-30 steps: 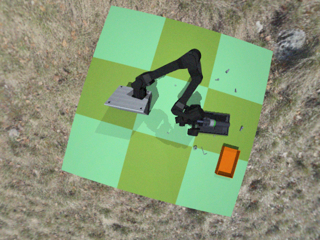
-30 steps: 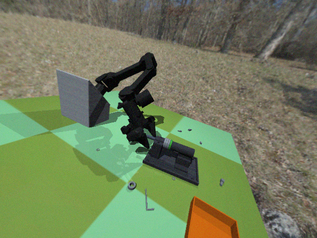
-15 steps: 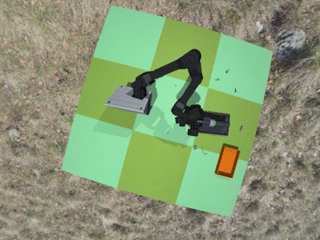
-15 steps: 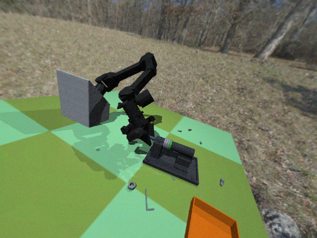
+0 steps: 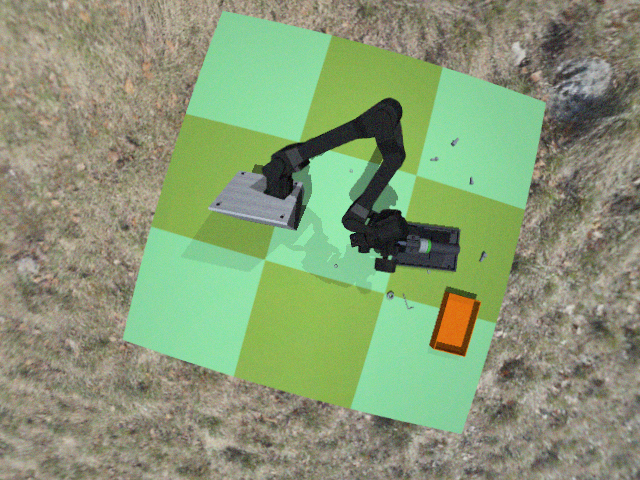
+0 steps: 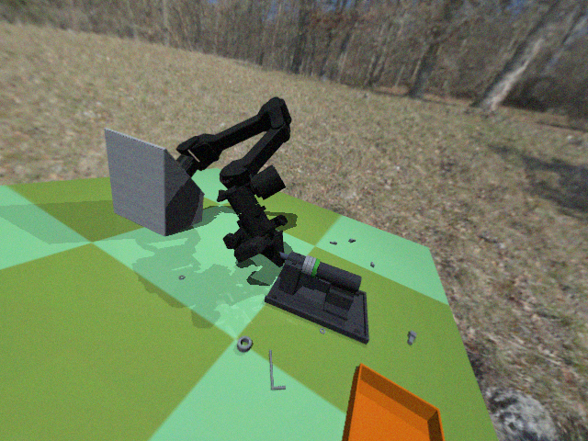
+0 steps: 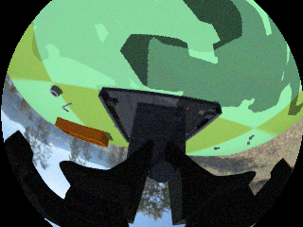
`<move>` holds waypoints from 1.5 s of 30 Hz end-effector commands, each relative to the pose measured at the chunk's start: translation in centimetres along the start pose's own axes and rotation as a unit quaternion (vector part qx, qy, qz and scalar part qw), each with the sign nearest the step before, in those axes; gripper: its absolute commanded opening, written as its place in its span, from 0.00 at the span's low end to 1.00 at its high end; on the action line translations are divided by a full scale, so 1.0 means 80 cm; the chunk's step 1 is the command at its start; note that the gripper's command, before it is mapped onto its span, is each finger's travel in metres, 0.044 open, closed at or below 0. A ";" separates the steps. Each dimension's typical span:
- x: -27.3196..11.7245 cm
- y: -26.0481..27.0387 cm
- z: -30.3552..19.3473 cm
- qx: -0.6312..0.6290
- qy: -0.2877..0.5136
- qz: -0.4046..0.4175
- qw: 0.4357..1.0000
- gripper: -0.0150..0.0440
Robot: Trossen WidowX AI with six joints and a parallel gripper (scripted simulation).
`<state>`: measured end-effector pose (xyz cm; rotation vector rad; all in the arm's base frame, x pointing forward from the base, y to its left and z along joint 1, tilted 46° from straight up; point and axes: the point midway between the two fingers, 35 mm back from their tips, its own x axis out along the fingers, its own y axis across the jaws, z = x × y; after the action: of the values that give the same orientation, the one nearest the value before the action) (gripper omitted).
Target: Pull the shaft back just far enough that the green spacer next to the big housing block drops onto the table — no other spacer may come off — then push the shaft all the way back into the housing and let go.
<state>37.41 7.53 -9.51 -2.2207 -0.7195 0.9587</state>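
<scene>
The dark fixture has a base plate (image 5: 451, 265) (image 6: 351, 329), a smaller support block (image 6: 289, 279) and the big housing block (image 5: 445, 248) (image 6: 341, 277). The green spacer (image 5: 429, 245) (image 6: 316, 266) sits on the shaft line against the big housing, with pale grey spacers (image 5: 423, 244) (image 6: 308, 264) beside it on the support's side. My gripper (image 5: 397, 246) (image 6: 280, 258) (image 7: 159, 145) is shut on the free end of the shaft (image 6: 284, 255) (image 7: 161, 171), just outside the support block. The shaft inside the blocks and spacers is hidden.
An orange tray (image 5: 457, 320) (image 6: 389, 412) (image 7: 81, 132) stands near the fixture. A grey ring (image 6: 239, 344) and a hex key (image 6: 271, 370) lie before the fixture. Several small bolts lie beyond and beside it. A grey slab (image 5: 253, 201) (image 6: 137, 180) stands at the arm's base.
</scene>
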 end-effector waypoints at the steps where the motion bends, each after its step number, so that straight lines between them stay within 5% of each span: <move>1: -0.003 -0.001 0.004 0.001 0.000 0.000 1.000 0.25; 45: -0.013 0.000 0.014 0.001 0.000 0.000 1.000 0.25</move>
<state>35.99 7.16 -9.64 -2.2173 -0.7130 0.9617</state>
